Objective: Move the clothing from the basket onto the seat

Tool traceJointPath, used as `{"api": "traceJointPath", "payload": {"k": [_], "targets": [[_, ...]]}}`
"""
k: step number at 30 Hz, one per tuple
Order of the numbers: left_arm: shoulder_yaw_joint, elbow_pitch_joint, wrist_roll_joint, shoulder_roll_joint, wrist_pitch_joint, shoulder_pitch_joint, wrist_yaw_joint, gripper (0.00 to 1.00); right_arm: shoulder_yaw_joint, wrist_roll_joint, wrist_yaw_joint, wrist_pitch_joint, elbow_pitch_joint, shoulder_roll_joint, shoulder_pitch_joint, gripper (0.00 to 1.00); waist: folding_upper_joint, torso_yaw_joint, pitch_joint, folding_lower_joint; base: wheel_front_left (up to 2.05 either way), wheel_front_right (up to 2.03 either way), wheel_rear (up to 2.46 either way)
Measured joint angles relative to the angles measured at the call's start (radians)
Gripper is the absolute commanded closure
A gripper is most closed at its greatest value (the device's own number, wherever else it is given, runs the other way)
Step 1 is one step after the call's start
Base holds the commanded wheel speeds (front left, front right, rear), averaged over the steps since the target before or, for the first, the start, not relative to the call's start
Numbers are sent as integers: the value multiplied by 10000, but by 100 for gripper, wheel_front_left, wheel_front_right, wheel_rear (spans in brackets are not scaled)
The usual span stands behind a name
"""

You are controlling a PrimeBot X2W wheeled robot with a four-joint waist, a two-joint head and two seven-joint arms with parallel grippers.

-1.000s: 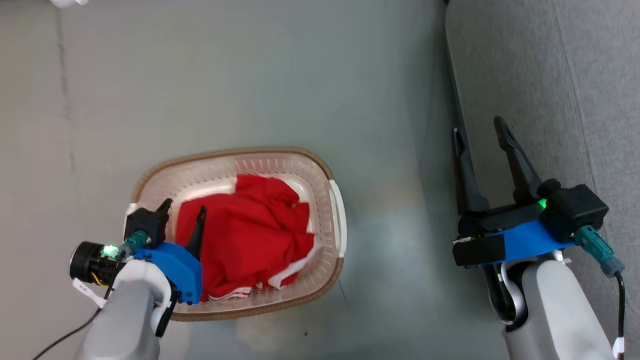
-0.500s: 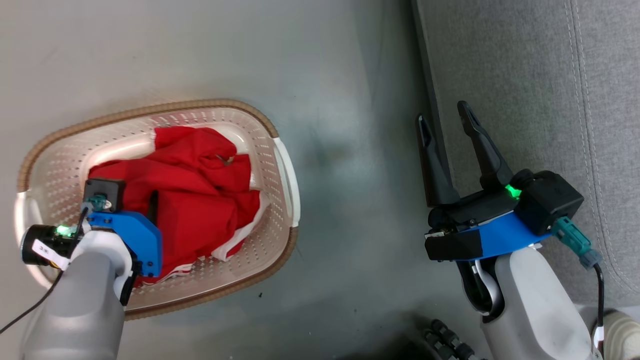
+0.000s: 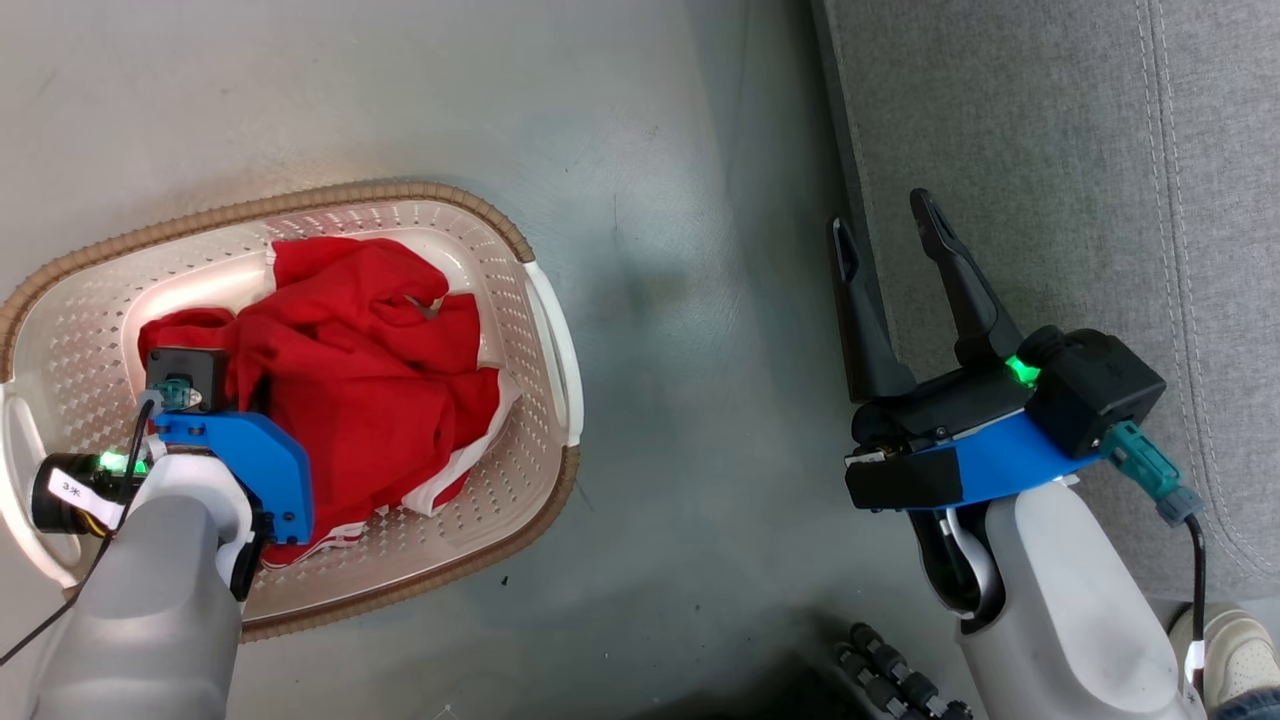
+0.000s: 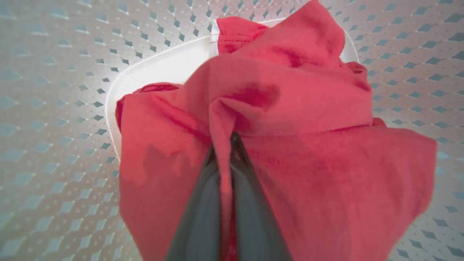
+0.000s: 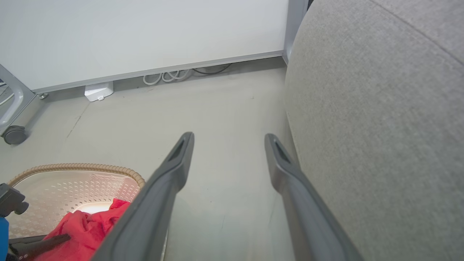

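Observation:
The cream-white basket (image 3: 520, 330) with a brown rim stands on the floor at the left. Crumpled red clothing (image 3: 370, 370) with white striped trim lies inside it. My left gripper (image 3: 258, 390) is sunk into the pile, its fingertips buried in fabric. In the left wrist view this gripper (image 4: 232, 139) is shut on a raised fold of the red clothing (image 4: 290, 108). My right gripper (image 3: 880, 215) hangs open and holds nothing, beside the front edge of the grey seat (image 3: 1050, 150). The right wrist view shows that gripper (image 5: 228, 137) over bare floor, with the seat (image 5: 380, 127) to its right.
Grey floor lies between basket and seat. Dark ribbed parts (image 3: 900, 680) show at the bottom edge, and a shoe (image 3: 1235, 640) at the lower right corner. Along the far wall are cables (image 5: 174, 75), a white box (image 5: 98, 90) and a caster (image 5: 12, 135).
The head camera has shifted, so the whole picture has slid. My left gripper, open above the pile before, has gone down into the clothing and shut on a fold. The right gripper stays open.

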Motion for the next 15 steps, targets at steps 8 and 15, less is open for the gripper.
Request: {"api": "traceJointPath", "payload": {"k": [8, 15], "targets": [[-98, 190, -107, -98, -180, -111, -31, 100, -13, 21, 0, -13, 88, 2, -85, 0, 0, 93, -118, 0, 0, 0, 0], [-150, 353, -290, -387, -458, -72, -107, 100, -4, -105, 0, -15, 242, 2, -86, 0, 0, 214, -661, -1, 0, 0, 0]]}}
